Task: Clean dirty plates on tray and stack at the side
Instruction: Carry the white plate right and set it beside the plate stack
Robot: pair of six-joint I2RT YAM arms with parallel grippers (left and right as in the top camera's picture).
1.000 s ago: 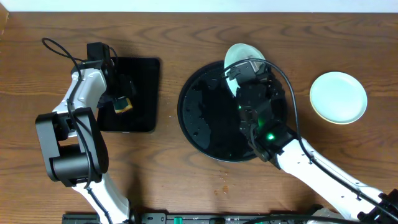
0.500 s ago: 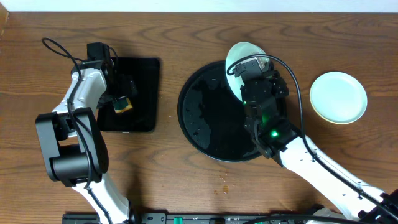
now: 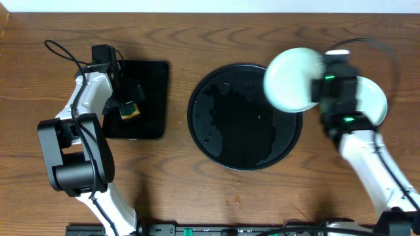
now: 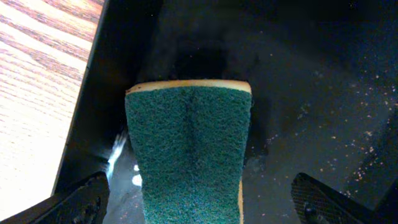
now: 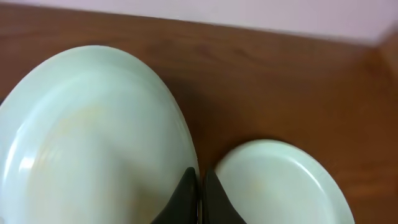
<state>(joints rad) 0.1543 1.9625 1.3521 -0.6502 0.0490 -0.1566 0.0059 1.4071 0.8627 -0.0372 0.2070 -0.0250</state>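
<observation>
The right gripper point(image 5: 200, 178) is pinched shut on the rim of a pale plate point(image 5: 93, 137), with the two fingers pressed together at the plate's edge. The plate sticks out to the gripper's left, lifted off the surface, and from overhead it hangs over the far right rim of the round tray point(image 3: 223, 131), which lies below and to the left of the gripper. A second plate point(image 5: 280, 186) sits on the table point(image 3: 197, 46) just to the gripper's right, partly under the arm when seen from above

The left gripper point(image 4: 200, 202) stands wide open over the rectangular tray point(image 3: 147, 78). A sponge point(image 4: 189, 155), green side up with a yellow edge, lies on that tray between the fingers point(image 4: 78, 202), which are clear of it on both sides
</observation>
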